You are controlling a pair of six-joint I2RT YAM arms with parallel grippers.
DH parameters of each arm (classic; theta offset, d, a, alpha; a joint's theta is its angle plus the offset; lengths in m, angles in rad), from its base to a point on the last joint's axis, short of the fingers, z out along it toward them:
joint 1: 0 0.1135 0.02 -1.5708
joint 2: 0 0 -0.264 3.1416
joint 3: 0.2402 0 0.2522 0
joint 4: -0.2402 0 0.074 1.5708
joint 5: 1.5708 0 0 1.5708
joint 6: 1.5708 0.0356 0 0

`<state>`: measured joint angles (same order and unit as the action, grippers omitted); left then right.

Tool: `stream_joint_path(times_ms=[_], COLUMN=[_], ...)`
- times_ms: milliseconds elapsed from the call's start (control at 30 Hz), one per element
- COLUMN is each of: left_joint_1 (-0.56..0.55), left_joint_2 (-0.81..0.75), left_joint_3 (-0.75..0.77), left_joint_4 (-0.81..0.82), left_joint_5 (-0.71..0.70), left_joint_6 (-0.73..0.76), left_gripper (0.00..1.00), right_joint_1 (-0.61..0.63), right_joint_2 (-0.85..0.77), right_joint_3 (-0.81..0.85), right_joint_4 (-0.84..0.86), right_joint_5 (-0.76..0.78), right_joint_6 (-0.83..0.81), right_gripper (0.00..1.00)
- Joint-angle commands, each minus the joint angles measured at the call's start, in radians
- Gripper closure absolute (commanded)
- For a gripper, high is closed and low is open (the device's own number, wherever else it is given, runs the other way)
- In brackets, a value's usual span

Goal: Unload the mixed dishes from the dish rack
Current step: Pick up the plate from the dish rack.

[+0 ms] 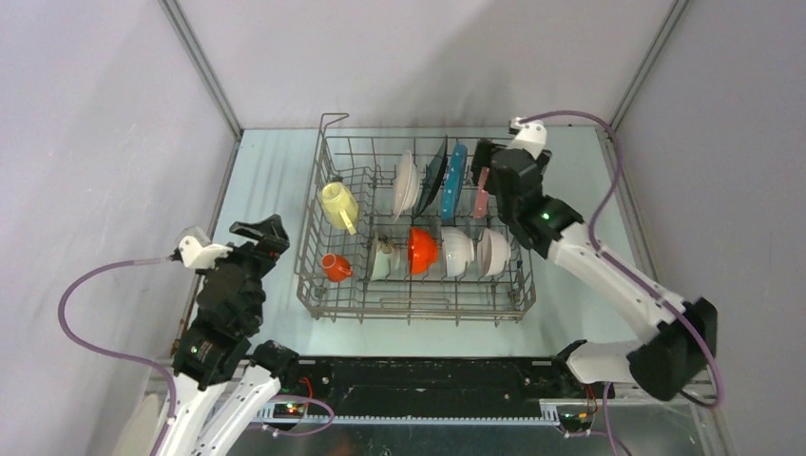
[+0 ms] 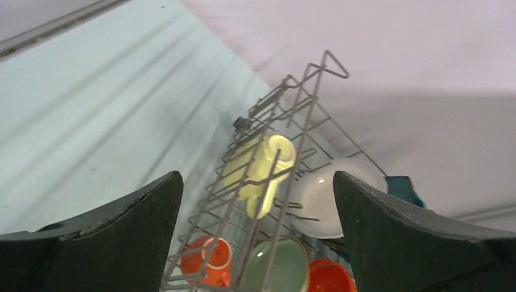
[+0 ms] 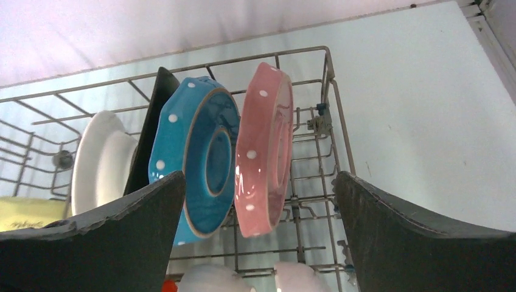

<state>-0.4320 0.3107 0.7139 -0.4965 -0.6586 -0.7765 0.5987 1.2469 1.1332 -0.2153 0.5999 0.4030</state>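
Left fingers [image 2: 109, 237] gape empty beside a grey wire dish rack [image 1: 418, 304]. Right fingers [image 3: 109, 237], also released, face its pink dotted plate [image 3: 261, 152]

the rack [image 1: 418, 315] stands in the middle of the table [image 1: 266, 180]. in its back row a cup [image 1: 339, 204] lies at the left, four plates [image 1: 406, 182] on edge to its right. in the front row a mug [image 1: 335, 267] sits left, bowls [image 1: 423, 250] lined up to its right.

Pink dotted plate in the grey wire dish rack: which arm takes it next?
Probably right. The right gripper, open, sits by the pink dotted plate, framing it; the left gripper is outside the dish rack, opposite end.
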Motion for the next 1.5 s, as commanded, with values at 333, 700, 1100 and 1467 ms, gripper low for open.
stream_joint_path(times_ms=[333,700,1100,1467], left_joint_1=[-0.004,-0.004,-0.004,-0.004], left_joint_2=[0.047,0.017,0.045,0.051], left_joint_3=[-0.056,-0.098,-0.109,-0.11], left_joint_4=[-0.03,-0.013,0.012,0.005], left_joint_5=[-0.189,-0.184,-0.186,-0.206], left_joint_6=[0.035,0.057,0.074,0.065], left_gripper=[0.0,0.0,0.0,0.0], right_joint_1=[0.018,0.001,-0.007,0.047], right_joint_2=[0.435,0.539,0.574,0.505], right_joint_3=[0.421,0.446,0.423,0.433], right_joint_4=[-0.318,-0.345,-0.264,-0.079], right_joint_5=[0.273,0.285,0.291,0.497], right_joint_6=[0.117,0.163,0.093,-0.25], right_gripper=[0.27,0.47,0.84,1.0])
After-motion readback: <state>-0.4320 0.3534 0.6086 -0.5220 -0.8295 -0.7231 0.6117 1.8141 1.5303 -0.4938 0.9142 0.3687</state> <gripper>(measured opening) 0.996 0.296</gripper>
